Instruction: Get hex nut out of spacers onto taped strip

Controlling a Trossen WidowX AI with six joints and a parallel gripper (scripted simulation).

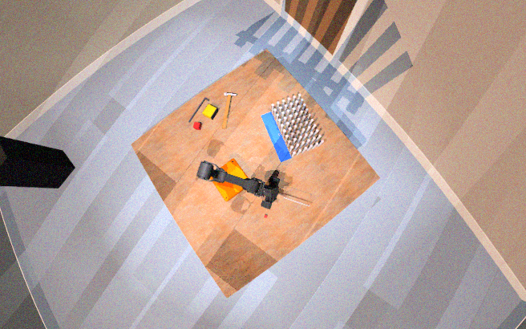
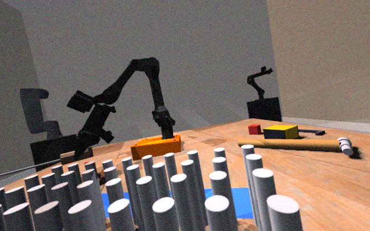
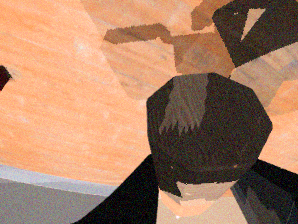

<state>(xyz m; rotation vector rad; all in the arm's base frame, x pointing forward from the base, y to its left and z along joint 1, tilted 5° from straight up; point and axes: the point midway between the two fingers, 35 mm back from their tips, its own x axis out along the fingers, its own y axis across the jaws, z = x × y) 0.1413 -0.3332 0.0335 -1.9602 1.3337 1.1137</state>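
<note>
The nut [image 1: 279, 134] seems to be the tiny pale speck on the blue strip [image 1: 272, 126] [image 2: 241, 200], near the edge facing the spacers [image 1: 293, 129] [image 2: 163, 205]. It is too small for us to tell its shape or whether it lies flat, and we cannot pick it out from the side.

If that speck is the nut, our main danger is undoing good work: a low swing of the long rod [image 1: 296, 199] [image 2: 20, 169] could brush it off the strip or clip a spacer. The spacers are slim, upright and closely set, so one knock could topple several.

Our gripper [image 1: 275, 192] [image 2: 78, 155] is closed on the rod's wooden handle [image 2: 65, 158], well apart from the strip. Putting the rod down looks like the step in hand; letting go too high could make it bounce or roll. Beyond, the hammer [image 1: 226, 111] [image 2: 290, 143] lies on the table [image 1: 200, 212] [image 2: 309, 177] [image 3: 60, 115].
</note>
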